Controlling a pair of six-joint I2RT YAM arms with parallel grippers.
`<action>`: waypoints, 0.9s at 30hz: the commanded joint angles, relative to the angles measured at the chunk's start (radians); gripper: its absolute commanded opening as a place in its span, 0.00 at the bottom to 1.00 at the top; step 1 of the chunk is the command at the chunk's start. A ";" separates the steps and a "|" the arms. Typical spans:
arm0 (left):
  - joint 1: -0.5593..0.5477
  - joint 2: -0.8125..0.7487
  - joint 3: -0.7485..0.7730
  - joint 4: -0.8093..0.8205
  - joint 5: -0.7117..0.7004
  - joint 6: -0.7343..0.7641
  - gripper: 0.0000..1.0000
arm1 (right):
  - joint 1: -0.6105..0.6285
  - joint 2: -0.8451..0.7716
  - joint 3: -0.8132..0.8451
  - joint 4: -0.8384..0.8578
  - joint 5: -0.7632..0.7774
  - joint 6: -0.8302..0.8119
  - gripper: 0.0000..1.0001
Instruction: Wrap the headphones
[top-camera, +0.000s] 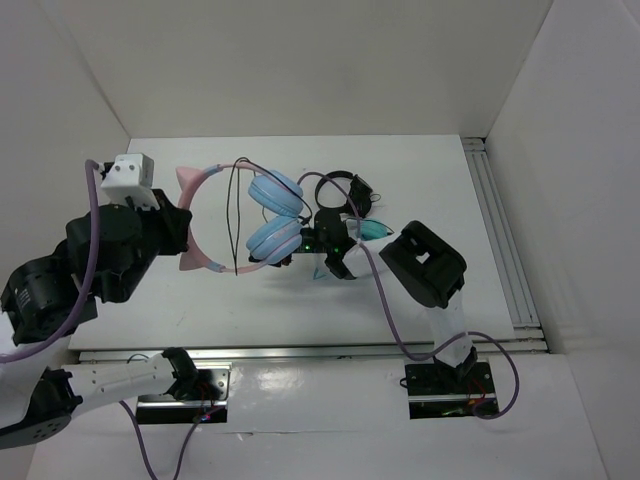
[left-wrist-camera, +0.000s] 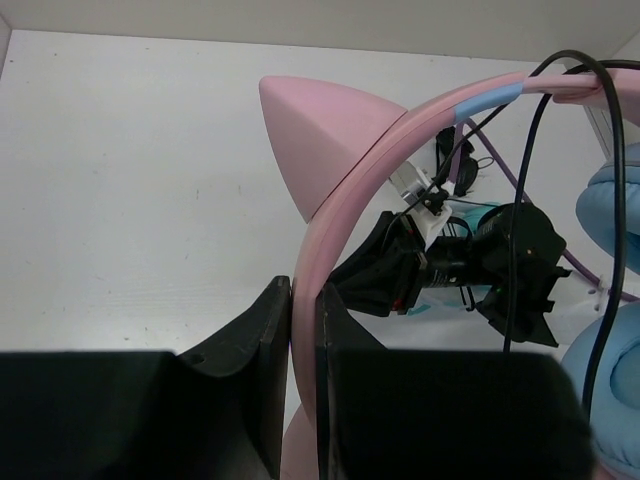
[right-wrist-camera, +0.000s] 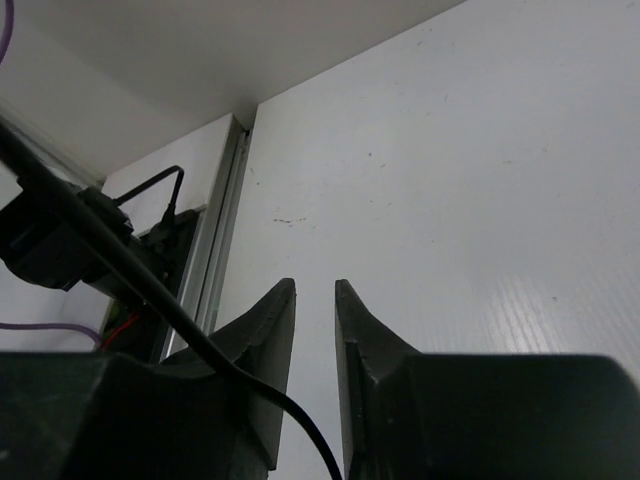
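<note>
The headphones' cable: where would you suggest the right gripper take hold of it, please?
Probably the slack span of cable crossing the headband loop, approached from the ear cups' side: it runs free there, and the left gripper pins the opposite side.

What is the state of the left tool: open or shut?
Shut on the headphones: the left tool pinches their pink headband between its fingers.

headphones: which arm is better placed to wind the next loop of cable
Right, probably. The left pincer is clamped on the pink headband, steadying the headphones; the right pincer is empty, near the ear cups and loose cable.
</note>
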 joint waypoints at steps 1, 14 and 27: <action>-0.003 -0.003 0.031 0.081 -0.030 -0.057 0.00 | 0.002 0.018 0.036 0.045 0.000 -0.025 0.32; -0.003 -0.012 0.042 0.052 -0.061 -0.048 0.00 | 0.002 0.000 0.016 -0.095 0.009 -0.108 0.47; -0.003 -0.021 0.060 0.043 -0.070 -0.048 0.00 | 0.002 0.095 0.040 -0.055 0.029 -0.089 0.11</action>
